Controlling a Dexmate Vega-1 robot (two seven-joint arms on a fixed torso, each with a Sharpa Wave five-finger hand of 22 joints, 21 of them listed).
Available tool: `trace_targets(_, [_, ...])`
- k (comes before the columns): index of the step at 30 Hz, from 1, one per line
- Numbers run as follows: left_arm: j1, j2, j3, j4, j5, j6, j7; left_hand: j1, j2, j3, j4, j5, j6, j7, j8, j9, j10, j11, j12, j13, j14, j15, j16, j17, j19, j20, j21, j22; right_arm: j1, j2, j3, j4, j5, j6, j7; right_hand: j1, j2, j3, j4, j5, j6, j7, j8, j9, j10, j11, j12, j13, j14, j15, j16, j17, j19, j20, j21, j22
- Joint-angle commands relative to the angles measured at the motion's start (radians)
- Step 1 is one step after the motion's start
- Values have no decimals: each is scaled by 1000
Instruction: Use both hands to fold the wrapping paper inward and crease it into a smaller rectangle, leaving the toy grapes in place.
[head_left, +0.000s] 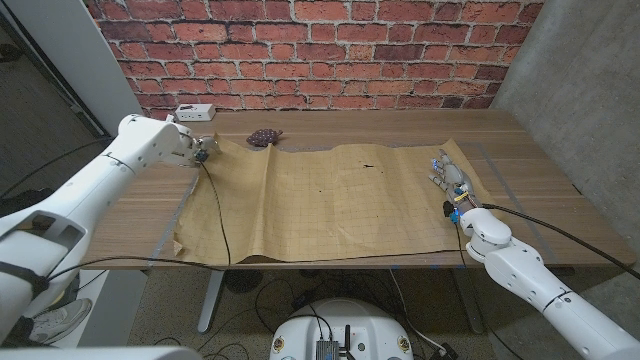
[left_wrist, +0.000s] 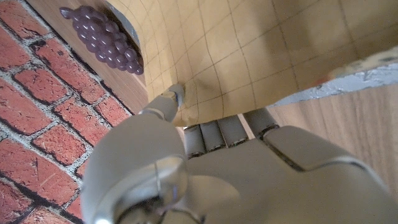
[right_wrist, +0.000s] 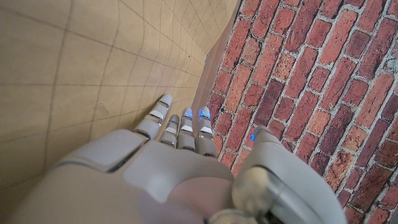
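Note:
Brown gridded wrapping paper (head_left: 330, 200) lies spread over the middle of the wooden table. The dark purple toy grapes (head_left: 265, 136) sit at its far edge, left of centre. My left hand (head_left: 198, 148) is at the paper's far left corner. In the left wrist view its thumb (left_wrist: 168, 102) lies on top of the paper (left_wrist: 249, 50) and the fingers (left_wrist: 217, 134) go under the edge, pinching it, with the grapes (left_wrist: 106, 40) just beyond. My right hand (head_left: 450, 180) is at the paper's right edge, its fingers (right_wrist: 180, 127) stretched out over the paper (right_wrist: 74, 74), holding nothing.
A white box (head_left: 195, 111) stands at the back left by the brick wall. Grey tape strips (head_left: 175, 215) (head_left: 510, 185) run along the table beside both short edges of the paper. A black cable (head_left: 215, 210) crosses the paper's left part.

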Motion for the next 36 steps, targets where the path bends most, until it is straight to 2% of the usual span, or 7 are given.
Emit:
trace_targets(1, [44, -25, -55, -115, 92, 39, 96, 41, 12, 6, 5, 5, 40, 22, 19, 43, 82, -23, 62, 50, 70, -10, 62, 67, 9, -19, 71, 27, -16, -54, -7, -63, -32, -111, -55, 9, 4, 12, -1, 0, 20, -7, 0, 5, 14, -2, -2, 3, 6, 4, 4, 2, 9, -2, 3, 3])
trace_targets(9, [180, 14, -215, -228, -7, -83, 23, 48, 5, 24, 11, 13, 52, 29, 28, 76, 114, -28, 102, 89, 122, -28, 78, 86, 32, -38, 129, 37, -14, -80, -9, -81, -20, -184, -58, 51, 34, 47, -23, 4, 35, -15, -3, 5, 25, -10, -4, 3, 18, -6, 4, -1, 21, -8, 4, 3])
trace_targets(12, [224, 25, -259, -258, -41, -131, 1, 48, 2, 29, 13, 16, 52, 32, 29, 84, 122, -27, 111, 99, 131, -28, 79, 88, 35, -44, 142, 38, -9, -93, -14, -90, -18, -220, -59, 71, 46, 67, -33, 3, 47, -16, -3, 5, 33, -15, -5, 3, 31, -9, 6, -1, 35, -9, 7, 3])
trace_targets(22, [350, 36, -374, -324, -135, -294, -27, 43, -3, 40, 16, 25, 57, 31, 36, 105, 133, -30, 128, 120, 150, -28, 78, 93, 41, -51, 173, 40, 16, -129, -37, -108, -7, -312, -36, 106, 52, 103, -50, 1, 68, -20, -4, 5, 51, -16, -5, 3, 49, -11, 8, -2, 54, -8, 10, 3])
trace_targets(27, [397, 17, -417, -325, -178, -392, -48, 39, -4, 45, 19, 29, 57, 33, 39, 117, 130, -35, 133, 131, 154, -31, 76, 96, 41, -57, 189, 40, 32, -141, -53, -114, -7, -347, -26, 118, 52, 120, -54, -2, 78, -21, -5, 5, 63, -17, -4, 3, 65, -9, 11, -1, 68, -3, 12, 3])
trace_targets(30, [421, -23, -447, -306, -220, -481, -80, 37, -3, 49, 20, 32, 55, 33, 40, 124, 125, -34, 135, 138, 152, -36, 73, 98, 40, -60, 198, 40, 49, -152, -67, -118, -6, -380, -11, 122, 54, 128, -54, -4, 85, -20, -4, 6, 71, -18, -2, 3, 71, -8, 12, 1, 74, -4, 13, 3])
trace_targets(36, [413, -52, -436, -261, -269, -583, -165, 33, -5, 56, 23, 37, 50, 30, 43, 139, 121, -38, 141, 150, 152, -42, 68, 102, 43, -73, 219, 39, 72, -162, -91, -119, -6, -413, 11, 126, 52, 141, -51, -8, 98, -20, -4, 6, 85, -16, -1, 3, 91, -8, 18, 3, 92, 0, 17, 3])
